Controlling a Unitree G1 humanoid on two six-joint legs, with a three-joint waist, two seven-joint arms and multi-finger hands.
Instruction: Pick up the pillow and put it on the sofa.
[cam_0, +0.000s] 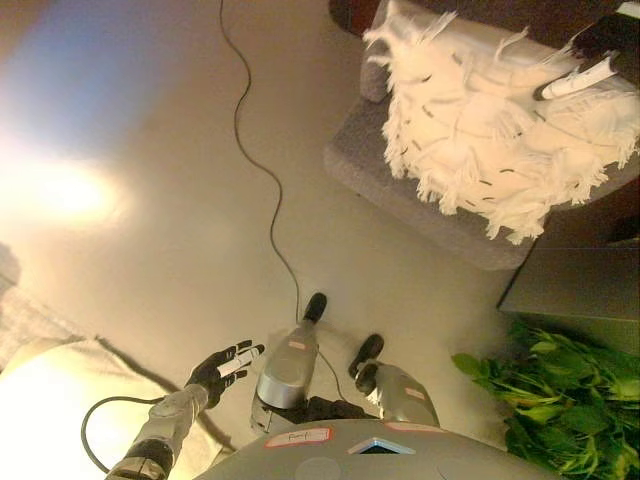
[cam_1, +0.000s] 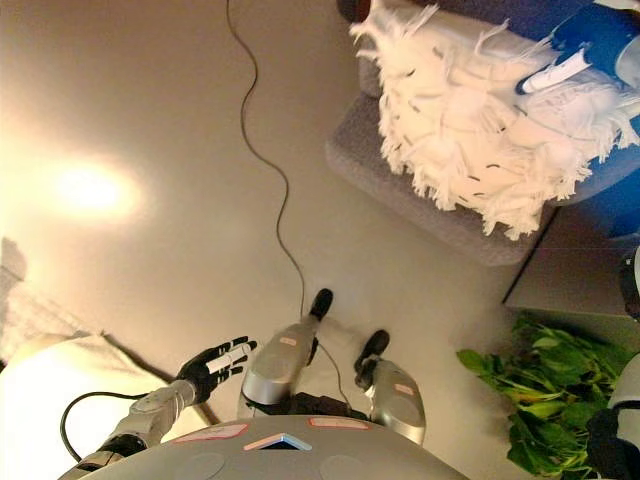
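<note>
Pillow (cam_0: 490, 120), white and fringed, lies on grey sofa (cam_0: 400, 185) seat. Right hand (cam_0: 590, 65) rests on pillow's top edge, finger state unclear. Left hand (cam_0: 222, 368) low over floor (cam_0: 180, 200), fingers spread, empty. Green plant (cam_0: 560, 400) beside sofa.

Grey sofa (cam_0: 420, 205) on the floor (cam_0: 170, 180), fringed white pillow (cam_0: 490, 120) atop.

Left arm enters from the lower left, forearm angled up and inward. Left hand (cam_0: 224, 364) held free in the air at low centre-left, fingers straight and spread, pointing up and to the right, with white covers visible on some of them; it touches nothing. Right hand (cam_0: 592, 62) reaches to the upper right edge of view, only partly visible, with one white-covered finger extended down-left; its grip cannot be judged.
</note>
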